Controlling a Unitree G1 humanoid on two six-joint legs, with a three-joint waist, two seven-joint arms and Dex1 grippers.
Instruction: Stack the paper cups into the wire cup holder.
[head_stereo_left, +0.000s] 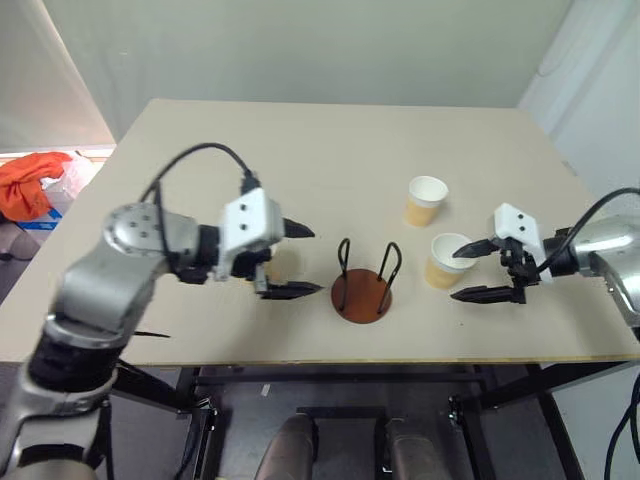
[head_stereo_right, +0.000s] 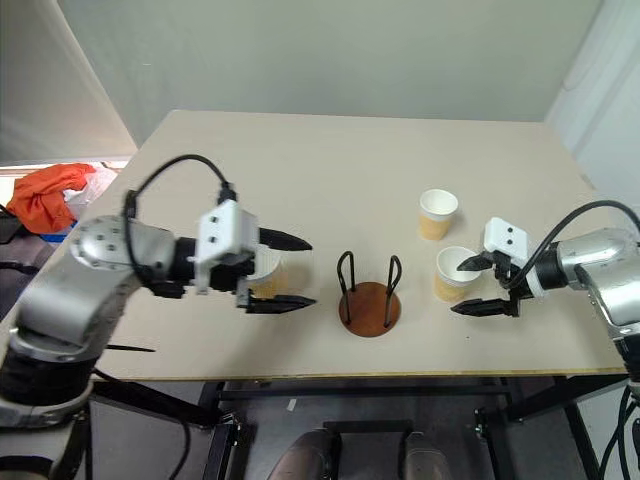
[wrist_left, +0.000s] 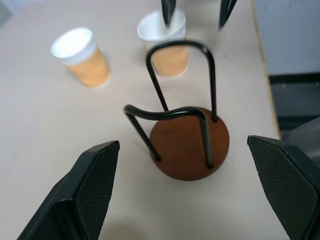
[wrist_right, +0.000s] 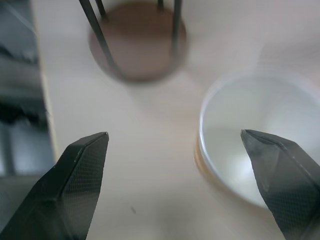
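Holder (head_stereo_left: 362, 290) near table (head_stereo_left: 300, 160) front edge, empty. I count three cups (head_stereo_left: 426, 201) unstacked, one possibly behind left gripper (head_stereo_left: 290, 259). Both grippers, right (head_stereo_left: 473, 270) included, open, holding nothing.

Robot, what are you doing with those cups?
It is stacking paper cups into the wire cup holder, which stands empty. The right tool is open at the nearest cup, one finger over its rim. Another cup waits farther back. A third cup sits behind the open left tool, which holds nothing.
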